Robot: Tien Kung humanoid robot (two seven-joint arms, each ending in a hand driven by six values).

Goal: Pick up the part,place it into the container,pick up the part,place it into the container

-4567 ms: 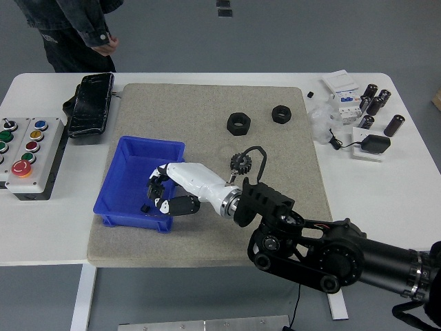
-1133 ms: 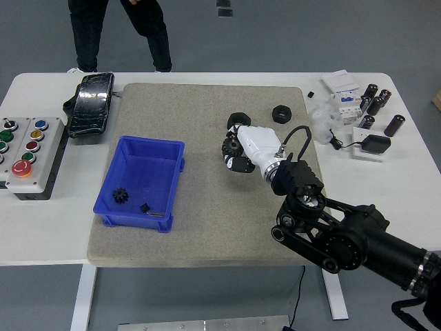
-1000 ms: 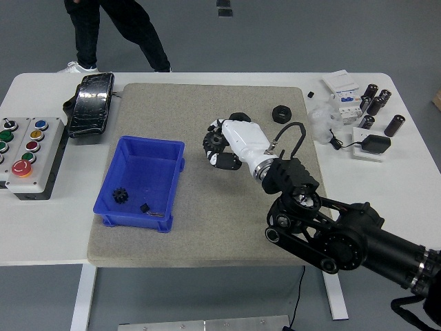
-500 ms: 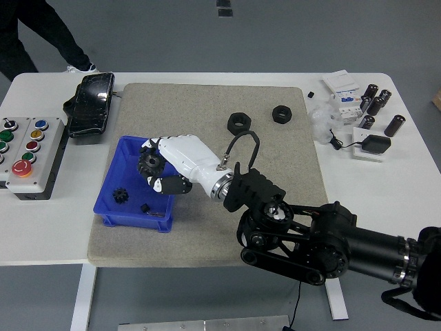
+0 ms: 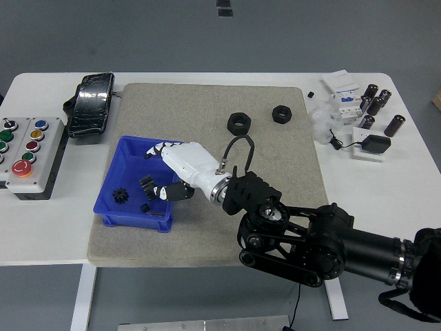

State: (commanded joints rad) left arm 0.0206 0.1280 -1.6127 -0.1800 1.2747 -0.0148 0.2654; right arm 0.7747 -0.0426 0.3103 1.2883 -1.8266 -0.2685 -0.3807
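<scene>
The blue container (image 5: 109,181) stands on the left part of the grey mat (image 5: 275,158). My right hand (image 5: 162,171), white with black fingertips, reaches in over it with fingers spread. A black gear (image 5: 147,186) lies tilted in the container just below the fingertips, free of the grip as far as I can see. A smaller black gear (image 5: 122,196) and a small black piece (image 5: 145,207) lie on the container floor. Two black ring-shaped parts (image 5: 238,123) (image 5: 280,112) lie on the mat's far side. The left arm is out of view.
A button box (image 5: 24,153) and a black device (image 5: 91,103) sit left of the mat. Black cylinders (image 5: 375,103), a white box (image 5: 342,86) and a black adapter (image 5: 376,144) lie at the right. My arm's black body (image 5: 310,241) covers the mat's near right.
My right hand carried the large gear from the mat's middle to the blue container, then spread its fingers; the gear dropped inside. The person at the far side has left view.
</scene>
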